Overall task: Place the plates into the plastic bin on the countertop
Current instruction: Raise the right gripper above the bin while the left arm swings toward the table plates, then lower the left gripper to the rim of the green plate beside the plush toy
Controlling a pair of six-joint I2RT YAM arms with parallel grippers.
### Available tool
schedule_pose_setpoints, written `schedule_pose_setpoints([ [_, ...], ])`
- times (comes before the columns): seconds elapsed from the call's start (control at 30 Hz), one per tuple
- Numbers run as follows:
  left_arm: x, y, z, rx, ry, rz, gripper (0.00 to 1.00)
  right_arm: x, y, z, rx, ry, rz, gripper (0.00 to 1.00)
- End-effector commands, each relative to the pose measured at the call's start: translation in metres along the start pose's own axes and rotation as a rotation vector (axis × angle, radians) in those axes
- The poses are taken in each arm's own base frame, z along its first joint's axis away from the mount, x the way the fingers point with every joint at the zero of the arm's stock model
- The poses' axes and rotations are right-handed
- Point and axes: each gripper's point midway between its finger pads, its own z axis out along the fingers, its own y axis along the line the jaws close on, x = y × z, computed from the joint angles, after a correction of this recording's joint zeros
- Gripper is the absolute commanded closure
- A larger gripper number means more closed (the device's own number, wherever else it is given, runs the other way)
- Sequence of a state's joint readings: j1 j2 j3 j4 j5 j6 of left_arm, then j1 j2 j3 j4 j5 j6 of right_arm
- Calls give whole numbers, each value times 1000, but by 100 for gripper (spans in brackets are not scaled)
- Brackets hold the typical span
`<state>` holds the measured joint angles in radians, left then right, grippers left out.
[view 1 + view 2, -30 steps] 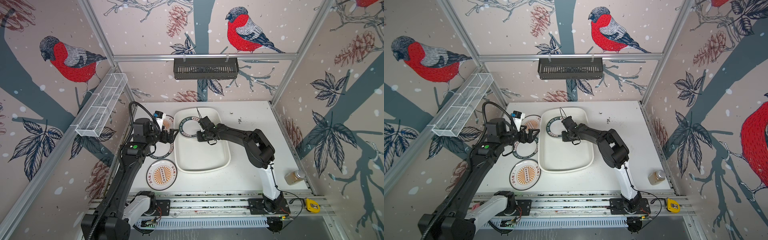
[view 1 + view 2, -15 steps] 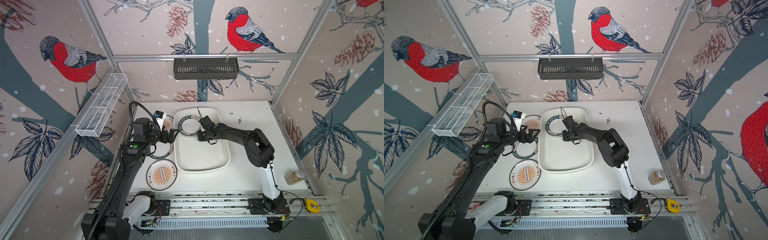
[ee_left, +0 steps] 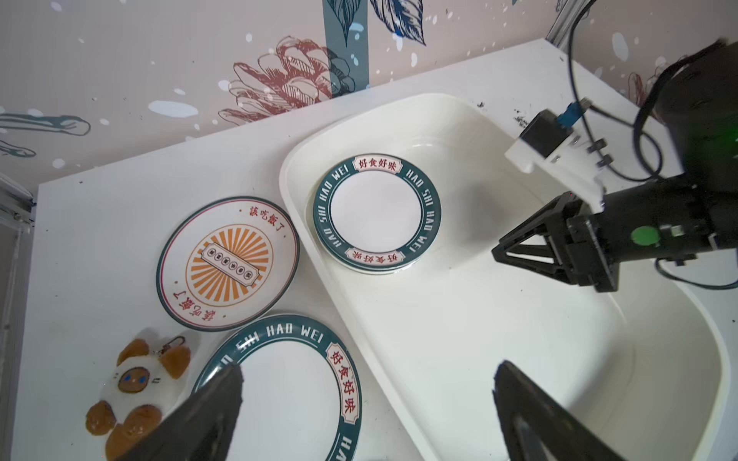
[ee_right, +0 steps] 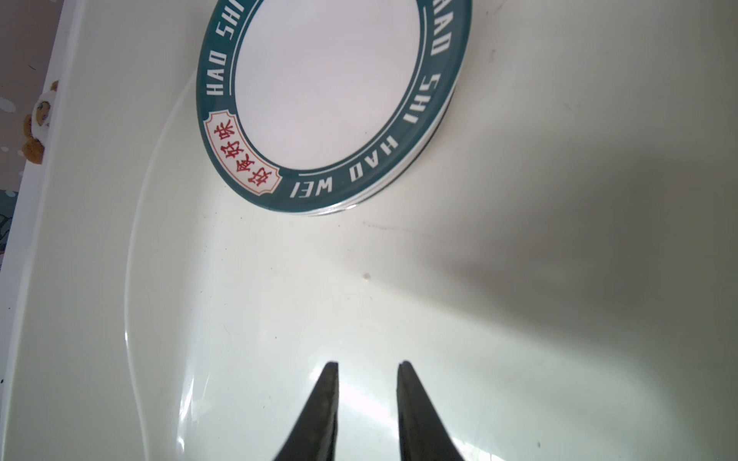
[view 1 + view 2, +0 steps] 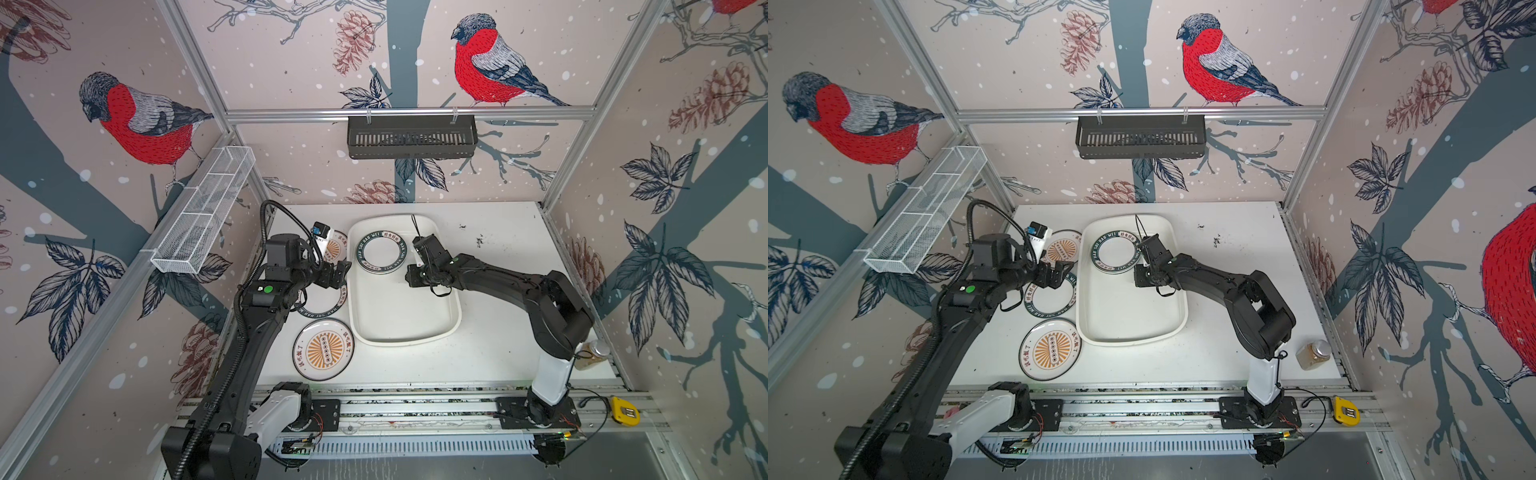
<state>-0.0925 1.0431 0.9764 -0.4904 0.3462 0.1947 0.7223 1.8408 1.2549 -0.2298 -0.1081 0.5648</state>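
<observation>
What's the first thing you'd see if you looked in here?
The big red birds painted on the walls jump out first. Then the white bin in the middle of the table, with a green-rimmed plate in its far end, and an orange sunburst plate on the table by its near left corner.

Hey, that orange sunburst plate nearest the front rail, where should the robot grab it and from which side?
Probably the rim of the front sunburst plate, at its front-left edge, coming in from the left gripper's side. It lies flat on the countertop, so only the rim offers an edge, and the plastic bin and a green-rimmed plate crowd its right and far sides.
</observation>
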Motion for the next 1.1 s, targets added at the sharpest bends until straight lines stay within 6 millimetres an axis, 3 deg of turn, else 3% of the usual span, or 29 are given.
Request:
schedule_pose_setpoints([
  [0.0,24,8,4,-43,81,10,3,-3,2,-7,-41,-34,23,71],
  [0.33,32,17,10,-83,92,-54,3,-2,-25,-1,-49,-14,73,70],
  [0.5,33,23,12,-108,110,-76,3,-7,-24,-1,-44,-22,65,70],
  [0.73,58,43,20,-117,212,-114,3,-11,-20,-10,-57,-53,65,70],
  [1.07,94,35,25,5,269,-21,6,-10,-17,-24,-76,-78,64,69],
])
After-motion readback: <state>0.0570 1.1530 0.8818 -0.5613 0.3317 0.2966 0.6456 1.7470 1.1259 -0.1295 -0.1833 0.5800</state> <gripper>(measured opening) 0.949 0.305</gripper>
